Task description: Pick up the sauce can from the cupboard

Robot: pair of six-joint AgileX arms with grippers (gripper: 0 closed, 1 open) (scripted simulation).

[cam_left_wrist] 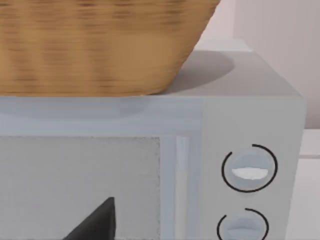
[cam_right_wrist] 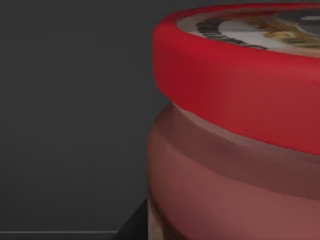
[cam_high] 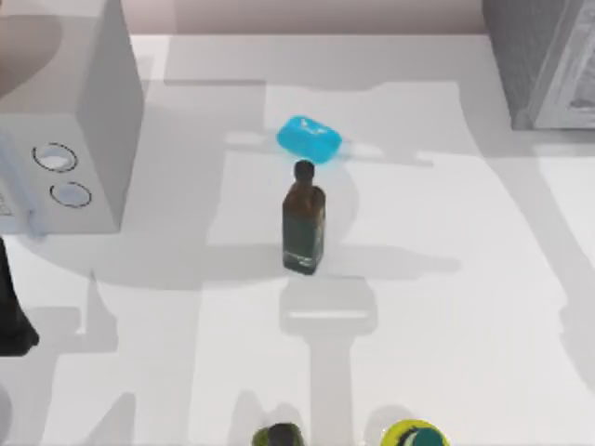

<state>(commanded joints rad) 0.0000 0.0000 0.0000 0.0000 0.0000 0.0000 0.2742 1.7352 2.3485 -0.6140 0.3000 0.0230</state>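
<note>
- The sauce can [cam_right_wrist: 235, 125] stands upright in the dark cupboard [cam_high: 544, 60], at the table's two o'clock corner.
- It looms right before the right wrist camera; whether those jaws are closed, I cannot tell.
- The left arm [cam_high: 14, 307] sits parked at nine o'clock.

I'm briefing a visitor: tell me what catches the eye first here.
The red-lidded sauce can looms close in the right wrist view against a dark wall. In the top view, a dark brown bottle stands mid-table with a bright blue object just behind it.
</note>
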